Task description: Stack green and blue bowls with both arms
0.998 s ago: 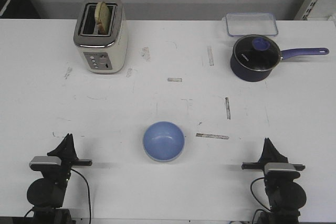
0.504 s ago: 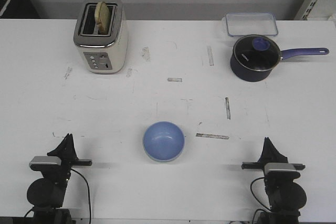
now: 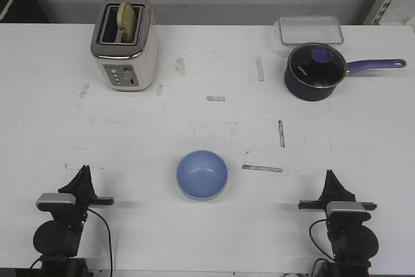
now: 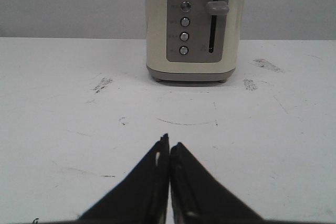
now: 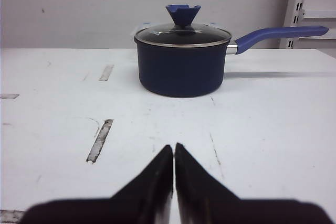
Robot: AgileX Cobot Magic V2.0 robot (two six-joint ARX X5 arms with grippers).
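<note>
Nearest, at the front edge of the white table (image 3: 207, 238): the left gripper (image 3: 83, 172) on the left, a black pointed tool above a small grey box and a black cable; its two tips are pressed together with nothing between them, as the left wrist view confirms (image 4: 169, 145). At the same depth on the right stands the right gripper (image 3: 331, 177), likewise with its tips closed against each other and holding nothing, seen close in the right wrist view (image 5: 174, 149). Between the two arms and slightly farther back sits the blue bowl (image 3: 202, 174), light periwinkle, upright and open side up, resting on the table well apart from both grippers; a pale rim shows along its lower edge, but whether that belongs to a second bowl beneath cannot be told. Beyond it, the tabletop carries scuffs and short strips of worn tape (image 3: 262, 168). Far left: a cream two-slot toaster (image 3: 124, 42) with a slice of bread (image 3: 126, 20) standing in a slot; its control panel with four round buttons and a lever faces the left arm. Far right: a dark blue saucepan (image 3: 313, 72) with a glass lid and blue knob, its long handle pointing right. Just behind the saucepan: a clear rectangular container (image 3: 310, 29).
</note>
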